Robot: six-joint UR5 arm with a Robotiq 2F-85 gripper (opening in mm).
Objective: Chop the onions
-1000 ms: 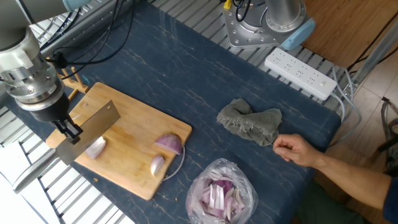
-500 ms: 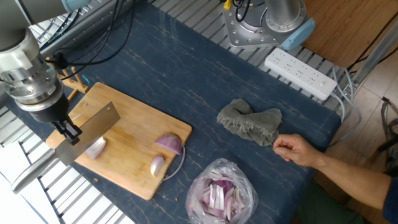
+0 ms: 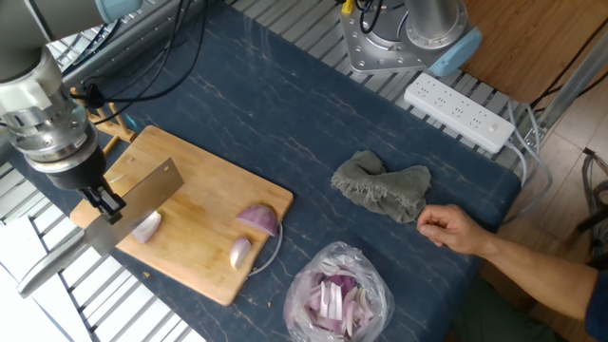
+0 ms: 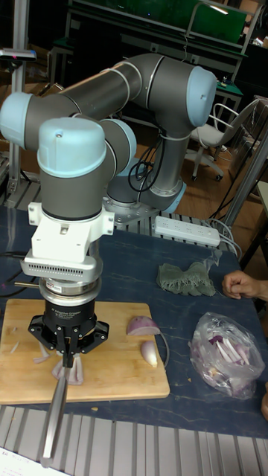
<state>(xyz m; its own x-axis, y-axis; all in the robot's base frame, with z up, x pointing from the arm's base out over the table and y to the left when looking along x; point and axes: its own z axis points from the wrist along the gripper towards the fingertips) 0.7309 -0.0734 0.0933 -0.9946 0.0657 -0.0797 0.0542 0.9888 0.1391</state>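
Observation:
My gripper (image 3: 104, 201) (image 4: 68, 364) is shut on a cleaver (image 3: 133, 201) whose handle (image 4: 53, 420) sticks out past the board's near edge. Its flat steel blade is held upright over the left part of the wooden cutting board (image 3: 199, 185) (image 4: 112, 375). A pale onion piece (image 3: 147, 226) sits right at the blade's lower edge, and in the tall fixed view it is partly hidden behind the gripper. Two more onion wedges rest on the right of the board: a purple one (image 3: 258, 220) (image 4: 141, 326) and a smaller pale one (image 3: 241, 252) (image 4: 150, 353).
A clear plastic bag (image 3: 334, 293) (image 4: 223, 355) of onion slivers lies right of the board. A grey-green cloth (image 3: 382, 187) (image 4: 184, 279) sits mid-table, a person's hand (image 3: 454, 230) (image 4: 244, 285) beside it. A white power strip (image 3: 458, 112) lies at the back.

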